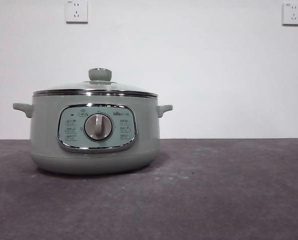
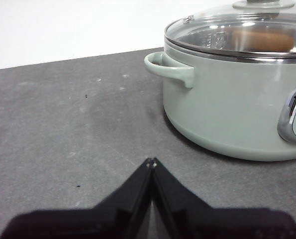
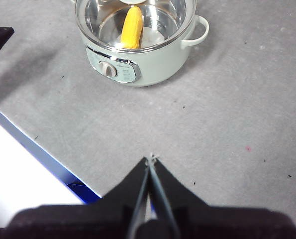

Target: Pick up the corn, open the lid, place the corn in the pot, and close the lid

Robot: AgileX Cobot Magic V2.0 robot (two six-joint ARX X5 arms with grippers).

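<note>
Sitting on the dark grey table (image 1: 229,200), the pot (image 1: 94,150) faces the front camera with its chrome-framed panel and silver dial (image 1: 98,127) forward. The lid (image 1: 95,89) rests closed on the pot's rim, its sage-green knob (image 1: 99,74) upright on top. Seen through the glass from the right wrist camera, the corn (image 3: 132,27) lies inside the pot on the steel floor (its far end stops just short of the picture's edge). In the left wrist view it shows only as an orange blur behind the glass, probably the same cob. The left gripper (image 2: 151,162) hovers low over bare table near the pot's side handle (image 2: 168,68), jaws pressed together and holding nothing. The right gripper (image 3: 150,158) hangs higher, well apart from the pot, jaws likewise closed and empty. Two wall sockets (image 1: 76,11) sit on the white wall behind.
</note>
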